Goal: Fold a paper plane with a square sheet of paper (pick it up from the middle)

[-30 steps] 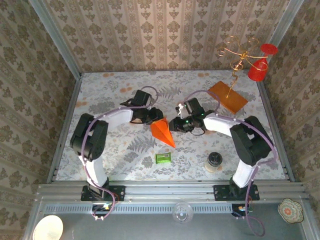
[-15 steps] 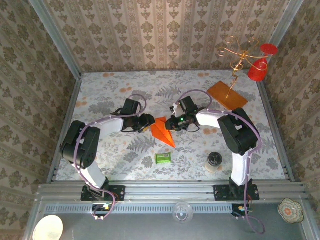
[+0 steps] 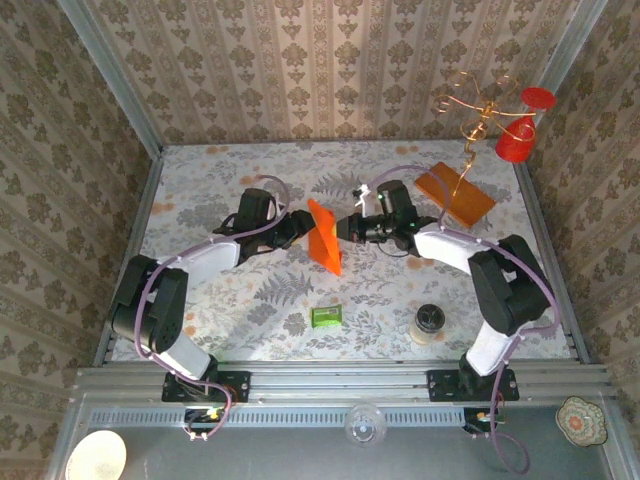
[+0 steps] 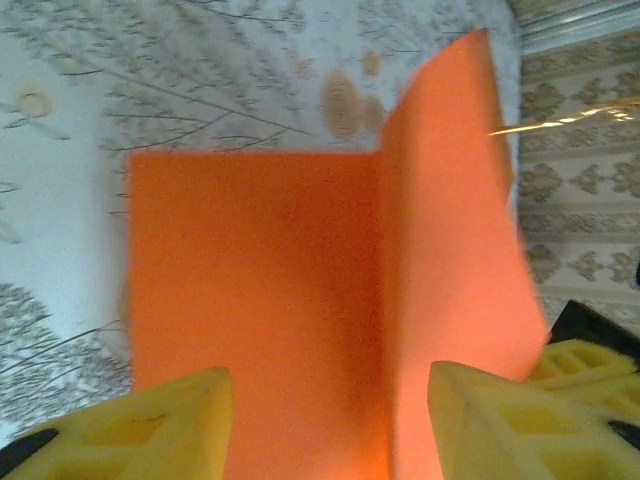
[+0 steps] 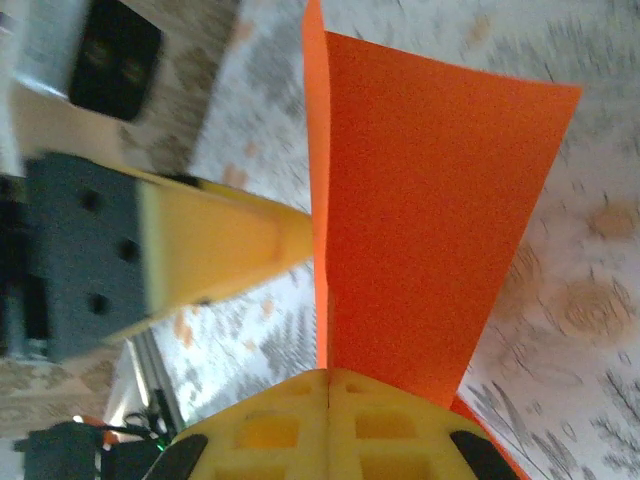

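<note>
The orange sheet of paper (image 3: 322, 235) is folded to a narrow pointed shape and stands on edge above the table's middle. My right gripper (image 3: 343, 228) is shut on its right side. In the right wrist view the closed fingertips (image 5: 328, 380) pinch the folded edge of the paper (image 5: 430, 200), which rises away from them. My left gripper (image 3: 298, 228) is open just left of the paper. Seen from the left wrist, its two yellow fingers stand wide apart (image 4: 330, 430) on either side of the paper's centre crease (image 4: 380, 300), without pressing it.
A brownish-orange board (image 3: 455, 193) with a gold wire stand (image 3: 478, 105) and red cups sits at the back right. A small green packet (image 3: 326, 316) and a dark-lidded jar (image 3: 429, 322) lie near the front. Patterned walls close in three sides.
My right gripper has shut on the paper and lifted it from flat to standing on edge, shifting toward the back. The left gripper has opened wider and followed it.
</note>
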Available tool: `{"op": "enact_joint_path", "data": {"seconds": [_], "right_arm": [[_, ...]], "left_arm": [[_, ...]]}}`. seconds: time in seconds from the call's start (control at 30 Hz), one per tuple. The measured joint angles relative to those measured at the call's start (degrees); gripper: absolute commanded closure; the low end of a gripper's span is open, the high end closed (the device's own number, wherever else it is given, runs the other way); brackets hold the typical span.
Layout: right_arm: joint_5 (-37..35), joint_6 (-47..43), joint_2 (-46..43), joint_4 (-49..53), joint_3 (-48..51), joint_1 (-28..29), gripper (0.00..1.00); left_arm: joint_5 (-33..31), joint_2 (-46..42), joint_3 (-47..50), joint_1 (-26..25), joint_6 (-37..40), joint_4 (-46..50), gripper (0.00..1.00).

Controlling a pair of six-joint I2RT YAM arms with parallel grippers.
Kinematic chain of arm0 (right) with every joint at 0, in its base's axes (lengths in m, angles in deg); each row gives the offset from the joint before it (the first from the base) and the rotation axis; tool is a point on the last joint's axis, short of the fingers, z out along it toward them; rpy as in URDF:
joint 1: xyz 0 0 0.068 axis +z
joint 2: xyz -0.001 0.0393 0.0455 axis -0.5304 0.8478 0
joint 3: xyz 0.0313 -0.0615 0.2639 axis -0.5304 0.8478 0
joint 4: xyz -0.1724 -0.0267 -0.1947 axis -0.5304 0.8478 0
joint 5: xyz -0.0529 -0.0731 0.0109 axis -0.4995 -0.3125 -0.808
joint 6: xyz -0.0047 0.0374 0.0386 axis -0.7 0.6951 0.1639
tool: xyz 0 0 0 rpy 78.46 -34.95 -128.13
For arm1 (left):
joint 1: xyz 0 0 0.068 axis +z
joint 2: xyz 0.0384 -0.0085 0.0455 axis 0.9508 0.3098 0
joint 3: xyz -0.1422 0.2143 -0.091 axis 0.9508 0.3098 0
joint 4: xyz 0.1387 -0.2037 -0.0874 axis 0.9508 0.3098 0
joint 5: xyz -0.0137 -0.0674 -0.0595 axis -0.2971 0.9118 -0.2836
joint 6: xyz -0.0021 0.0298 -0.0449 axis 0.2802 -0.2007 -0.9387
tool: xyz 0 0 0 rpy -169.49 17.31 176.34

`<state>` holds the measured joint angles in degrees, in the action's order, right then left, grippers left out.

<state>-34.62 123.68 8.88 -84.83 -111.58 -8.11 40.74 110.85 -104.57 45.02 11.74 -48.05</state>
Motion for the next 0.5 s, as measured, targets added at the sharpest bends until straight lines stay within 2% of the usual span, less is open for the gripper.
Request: {"op": "enact_joint_path", "data": {"seconds": [0.13,0.27,0.4,0.5], "right_arm": [[0.98,3.85,-3.10,-6.05,2.34,-1.44,0.96],[2.19,7.52,-4.87,-10.40,3.74,-2.51,0.95],[3.69,11.10,-5.62,-14.64,4.37,-3.21,0.95],[4.76,13.46,-5.62,-17.27,4.72,-3.48,0.95]], "left_arm": [[2.14,-0.70,-0.04,-1.18,0.04,-3.08,0.36],[4.81,-1.40,-0.17,-2.05,0.04,-6.86,0.36],[7.54,-1.40,-0.50,-3.04,-0.09,-10.21,0.41],[9.09,-1.40,-0.66,-3.41,-0.52,-12.15,0.50]]}}
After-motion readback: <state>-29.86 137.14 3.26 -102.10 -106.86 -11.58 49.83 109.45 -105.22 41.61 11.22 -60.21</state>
